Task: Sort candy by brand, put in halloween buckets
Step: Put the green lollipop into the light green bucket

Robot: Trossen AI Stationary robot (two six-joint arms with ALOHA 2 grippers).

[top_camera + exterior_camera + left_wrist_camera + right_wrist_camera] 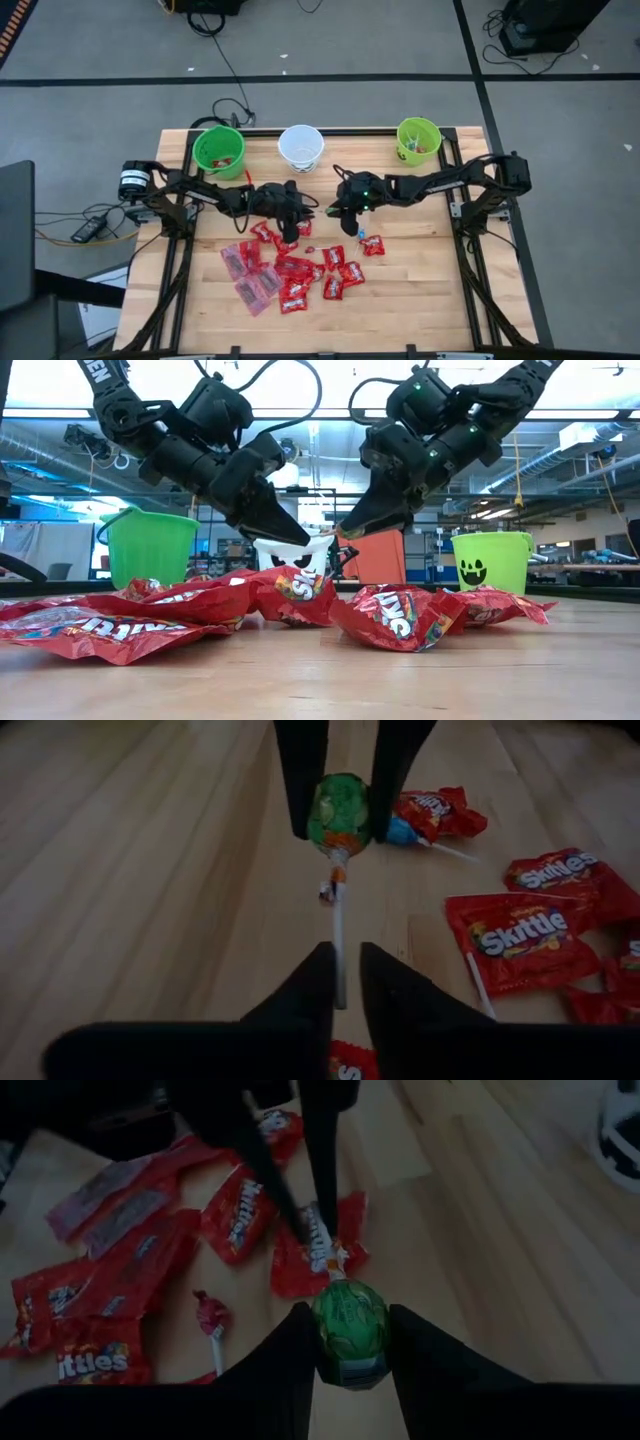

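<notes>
A green lollipop (340, 815) with a white stick hangs in the air between my two grippers, above the middle of the table. My left gripper (345, 960) is slightly open around its stick and my right gripper (348, 1342) is shut on its head. In the high view the left gripper (298, 208) and right gripper (336, 208) meet tip to tip, just beyond the candy pile. Red Skittles packets (300, 272) and translucent pinkish packets (246, 264) lie flat on the table. A green bucket (219, 150), a white bucket (301, 146) and a green face bucket (418, 140) stand along the far edge. My left gripper has the lollipop's white stick (338, 935) near its free end loose between the two fingers, which lie along the stick. The lollipop is lifted clear of the table, its head pointing away toward the other gripper. My right gripper pinches the lollipop's green wrapped head (348, 1325) between its two fingers, coming from the table's right side and slanting down. The stick (325, 1245) points away from it into the left gripper's fingers (300, 1210). The lollipop is clear of the table.
A blue lollipop (402, 830) and a pink lollipop (212, 1315) lie on the wood among the packets. The candy pile spreads toward the near edge under and in front of both grippers. Bare wood (420, 280) lies to the right of the pile.
</notes>
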